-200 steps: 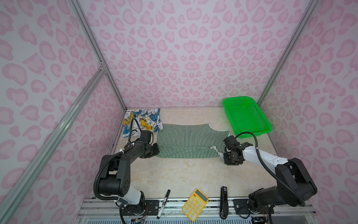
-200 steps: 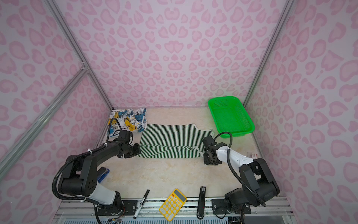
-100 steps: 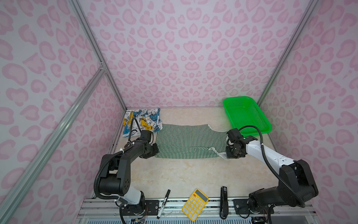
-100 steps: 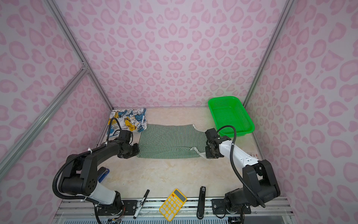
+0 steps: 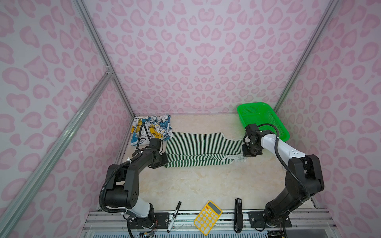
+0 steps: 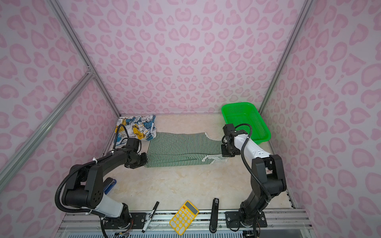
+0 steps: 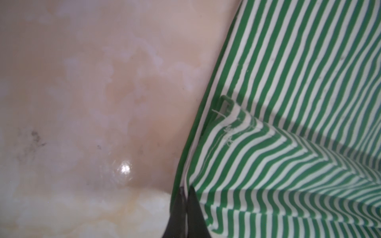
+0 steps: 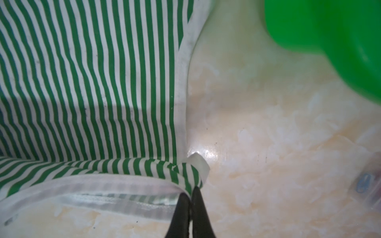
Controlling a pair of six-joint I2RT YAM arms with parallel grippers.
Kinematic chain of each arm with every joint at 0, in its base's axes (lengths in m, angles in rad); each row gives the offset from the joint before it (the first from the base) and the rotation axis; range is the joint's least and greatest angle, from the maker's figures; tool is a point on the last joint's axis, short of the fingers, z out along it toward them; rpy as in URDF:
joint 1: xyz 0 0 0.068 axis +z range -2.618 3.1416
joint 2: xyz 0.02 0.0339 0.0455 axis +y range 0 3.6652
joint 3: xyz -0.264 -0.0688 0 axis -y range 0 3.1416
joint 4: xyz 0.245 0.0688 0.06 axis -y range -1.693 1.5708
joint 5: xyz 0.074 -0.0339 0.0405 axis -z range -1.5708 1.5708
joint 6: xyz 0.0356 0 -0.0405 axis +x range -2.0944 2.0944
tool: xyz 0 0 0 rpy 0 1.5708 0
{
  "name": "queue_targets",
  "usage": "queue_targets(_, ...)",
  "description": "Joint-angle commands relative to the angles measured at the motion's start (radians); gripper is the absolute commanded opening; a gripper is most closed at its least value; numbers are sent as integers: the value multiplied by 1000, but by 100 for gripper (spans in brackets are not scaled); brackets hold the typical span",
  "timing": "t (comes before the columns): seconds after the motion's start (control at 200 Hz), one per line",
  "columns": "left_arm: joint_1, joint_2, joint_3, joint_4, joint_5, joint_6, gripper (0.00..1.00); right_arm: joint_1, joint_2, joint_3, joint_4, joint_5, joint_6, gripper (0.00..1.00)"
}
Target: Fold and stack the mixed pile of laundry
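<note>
Striped garment point(image 5: 198, 148) lies lengthwise between the arms. Left gripper point(image 7: 186, 190) and right gripper point(image 8: 190, 193), both closed tight, each pinch one near end (right apparently a strap).

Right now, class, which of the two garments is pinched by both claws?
The green-and-white striped garment: the left claw and right claw pinch its ends. The printed garment lies ungripped.

Pink heart-print walls point(image 5: 185, 51), braced by aluminium profiles point(image 5: 99, 51), enclose a glossy cream marble-pattern tabletop point(image 5: 195, 181); soft light leaves one small glare spot point(image 7: 124, 168)
</note>
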Motion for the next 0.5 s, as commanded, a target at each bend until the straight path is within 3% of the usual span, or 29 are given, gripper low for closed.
queue_targets(0.0, 2, 8, 13, -11, -23, 18, 3, -2, 50, 36, 32, 7, -40, 4)
queue_targets(0.185, 2, 20, 24, -11, -7, 19, 3, -1, 127, 98, 90, 67, -54, 27)
queue_targets(0.35, 2, 20, 40, -18, -7, 20, 3, 24, 69, 90, 109, 132, -60, 39)
queue_targets(0.495, 3, 25, 53, -25, -11, 23, 3, 73, -41, 38, 127, -26, -109, 40)
